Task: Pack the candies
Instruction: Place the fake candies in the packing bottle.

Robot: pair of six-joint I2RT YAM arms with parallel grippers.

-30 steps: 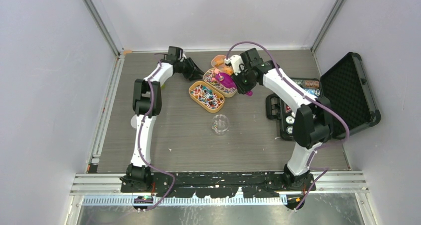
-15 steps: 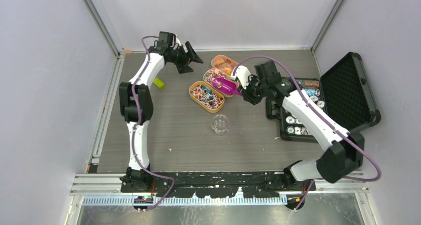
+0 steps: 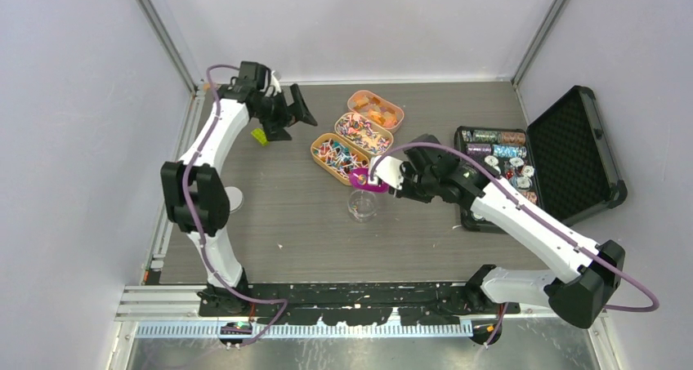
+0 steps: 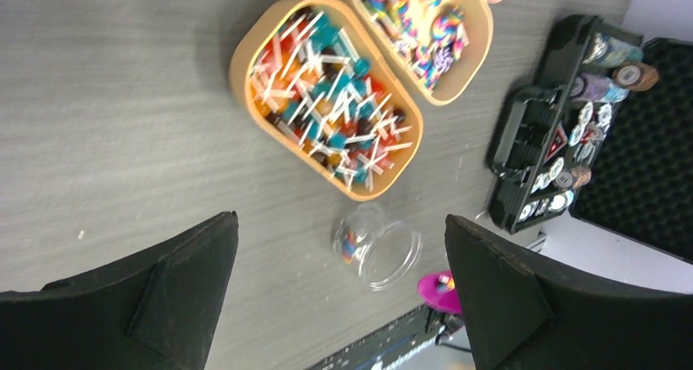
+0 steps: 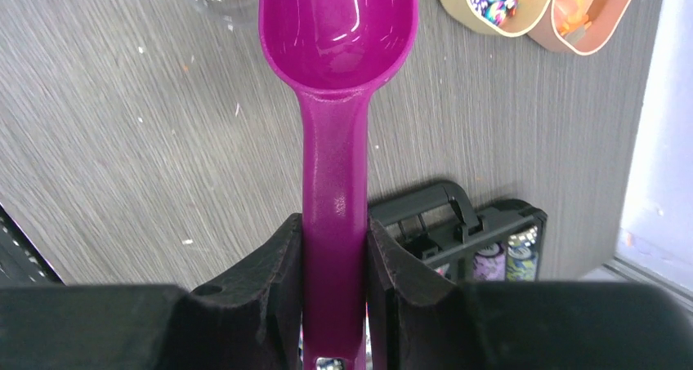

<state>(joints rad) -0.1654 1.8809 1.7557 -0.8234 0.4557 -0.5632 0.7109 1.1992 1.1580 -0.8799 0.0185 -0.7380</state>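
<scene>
Candies fill an oval tan tray (image 3: 337, 158) (image 4: 327, 113), and more lie in the tray (image 3: 363, 133) behind it. My right gripper (image 3: 387, 182) (image 5: 333, 223) is shut on the handle of the magenta scoop (image 3: 367, 180) (image 5: 338, 27), whose bowl hangs just over the far rim of the clear jar (image 3: 363, 205) (image 4: 380, 247). A few candies (image 4: 350, 244) sit in the jar, and a couple show in the scoop (image 4: 441, 291) in the left wrist view. My left gripper (image 3: 292, 115) (image 4: 341, 223) is wide open and empty, high at the back left.
A third tray (image 3: 376, 110) holds orange pieces at the back. An open black case (image 3: 572, 153) of poker chips (image 3: 498, 145) lies at the right. A small yellow-green object (image 3: 260, 135) and a white round disc (image 3: 234, 197) sit near the left arm.
My right arm carried the scoop from the middle tray forward to the jar. My left gripper opened wide and drew back to the left, away from the trays.
</scene>
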